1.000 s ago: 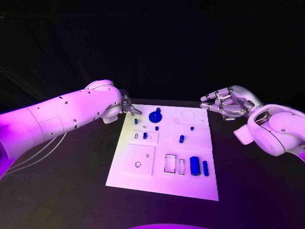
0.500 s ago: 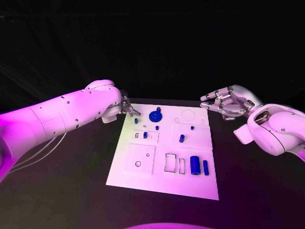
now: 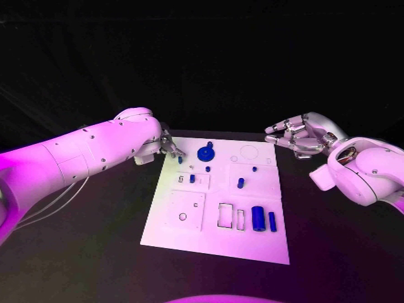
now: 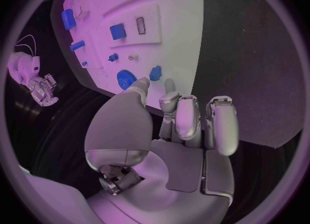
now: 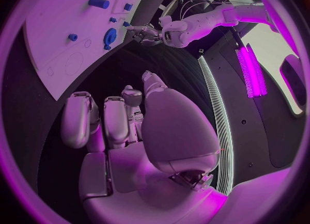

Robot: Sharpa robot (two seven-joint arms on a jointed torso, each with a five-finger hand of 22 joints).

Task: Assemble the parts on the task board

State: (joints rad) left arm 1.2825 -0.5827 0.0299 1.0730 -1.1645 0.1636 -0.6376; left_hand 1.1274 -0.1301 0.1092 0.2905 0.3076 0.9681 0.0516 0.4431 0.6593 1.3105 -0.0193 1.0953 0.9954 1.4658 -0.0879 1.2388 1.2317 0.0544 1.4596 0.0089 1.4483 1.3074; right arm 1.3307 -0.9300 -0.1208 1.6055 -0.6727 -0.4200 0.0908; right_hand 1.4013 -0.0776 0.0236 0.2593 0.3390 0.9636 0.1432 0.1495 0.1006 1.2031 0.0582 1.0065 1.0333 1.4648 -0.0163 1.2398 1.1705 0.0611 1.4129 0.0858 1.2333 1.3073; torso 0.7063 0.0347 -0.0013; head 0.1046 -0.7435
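The white task board (image 3: 216, 237) lies in the middle of the black table. A blue gear (image 3: 206, 153) stands near its far edge, with a small blue peg (image 3: 180, 160) to the left of it. My left hand (image 3: 169, 146) hovers over the board's far left corner. In the left wrist view its thumb and fingertips (image 4: 169, 85) reach toward the peg (image 4: 155, 73) and the gear (image 4: 125, 79), holding nothing. My right hand (image 3: 298, 136) hangs off the far right corner, fingers loosely bent and empty. Two blue cylinders (image 3: 257, 219) lie near the board's front right.
More small blue pieces (image 3: 240, 184) sit mid-board, among them one (image 3: 192, 179) in a raised block. Empty rectangular slots (image 3: 226, 216) and a round hole (image 3: 183, 217) lie toward the front. Bare black table (image 3: 84, 252) surrounds the board.
My left hand has edged slightly down and in toward the small peg at the board's far left. The right hand and the parts have stayed put.
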